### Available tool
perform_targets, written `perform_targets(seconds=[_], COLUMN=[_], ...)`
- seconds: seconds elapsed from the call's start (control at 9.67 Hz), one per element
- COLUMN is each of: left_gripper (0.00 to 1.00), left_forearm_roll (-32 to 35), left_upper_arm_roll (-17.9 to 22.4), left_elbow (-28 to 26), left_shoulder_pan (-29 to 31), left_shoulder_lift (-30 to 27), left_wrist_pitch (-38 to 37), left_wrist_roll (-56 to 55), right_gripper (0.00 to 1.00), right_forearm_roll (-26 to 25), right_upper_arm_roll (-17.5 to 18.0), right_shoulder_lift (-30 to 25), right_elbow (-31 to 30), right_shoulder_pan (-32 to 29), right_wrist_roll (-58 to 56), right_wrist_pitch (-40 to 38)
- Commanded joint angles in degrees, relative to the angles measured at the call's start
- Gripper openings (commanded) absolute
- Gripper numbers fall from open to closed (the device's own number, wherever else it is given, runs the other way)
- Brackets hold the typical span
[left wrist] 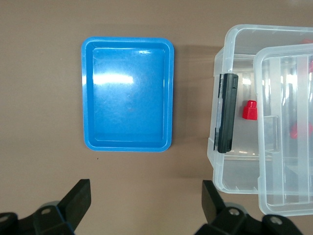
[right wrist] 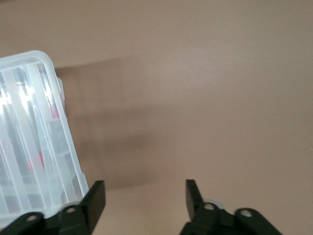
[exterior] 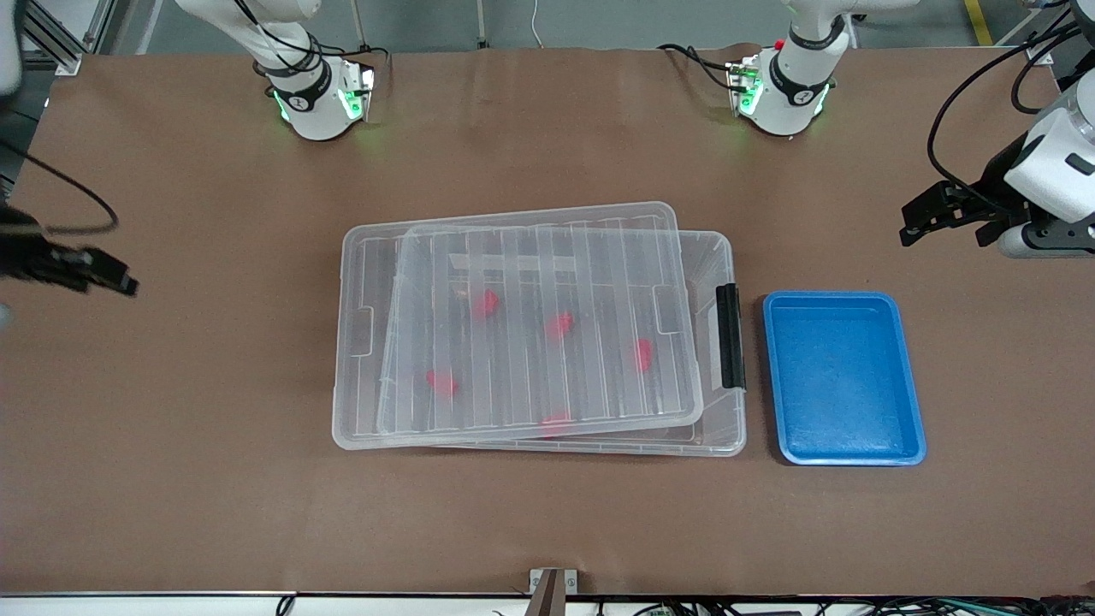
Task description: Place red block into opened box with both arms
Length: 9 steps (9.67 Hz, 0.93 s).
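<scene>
Red blocks (exterior: pixel 484 303) lie inside the box (exterior: pixel 731 432) at frame centre, under its skewed lid (exterior: pixel 599 257). Right tool (exterior: pixel 111 278), jaws apart and empty, sits mid-left; left tool (exterior: pixel 920 218), also open and empty, upper right, nearer the box's handle (exterior: pixel 730 335).

Even overhead light, glare on blue tray (left wrist: pixel 128 98) and lid (exterior: pixel 539 321), soft shadows, right gripper (exterior: pixel 103 275) motion-blurred at frame edge.

Clear box (exterior: pixel 724 257) mid-table, lid (exterior: pixel 539 321) askew, red blocks (exterior: pixel 484 303) inside.
</scene>
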Motion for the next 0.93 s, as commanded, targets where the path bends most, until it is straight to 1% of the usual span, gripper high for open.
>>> perform_targets(seconds=[0.0,0.1,0.21,0.31,0.41,0.52,0.62,0.83], left_gripper=[1.0,1.0,1.0,1.0,1.0,1.0,1.0,1.0], left_forearm_roll=[-0.5,-0.6,-0.6,-0.5,-0.5,-0.5,-0.5,-0.5], left_upper_arm_roll=[0.1,0.0,0.0,0.0,0.0,0.1,0.1,0.0], left_elbow=[-0.4,-0.4,-0.4,-0.4,-0.4,-0.4,-0.4,-0.3], left_shoulder_pan=[-0.2,-0.2,-0.1,-0.1,-0.2,-0.2,-0.2,-0.1], left_shoulder_lift=[1.0,1.0,1.1,1.0,1.1,1.1,1.1,1.1], left_wrist_pitch=[-0.8,-0.8,-0.8,-0.8,-0.8,-0.8,-0.8,-0.8], left_wrist_roll=[0.1,0.1,0.1,0.2,0.2,0.1,0.1,0.2], right_gripper=[1.0,1.0,1.0,1.0,1.0,1.0,1.0,1.0], right_forearm_roll=[-0.7,-0.3,-0.3,-0.8,-0.9,-1.0,-0.6,-1.0], right_upper_arm_roll=[-1.0,-2.5,-2.7,-2.6,-2.7,-2.8,-4.2,-4.7], right_shoulder_lift=[-6.3,-8.1,-12.2,-15.8,-15.7,-15.0,-13.7,-13.5], right_elbow=[-5.5,-7.0,-12.6,-19.5,-20.6,-19.6,-19.1,-18.9], right_shoulder_pan=[-2.0,-1.8,-1.7,-1.6,-1.7,-2.1,-2.3,-2.0], right_wrist_roll=[0.3,0.2,0.1,0.0,-0.6,-1.6,-2.1,-1.4], right_wrist_pitch=[0.0,-0.6,1.1,6.1,7.5,7.0,7.3,7.3])
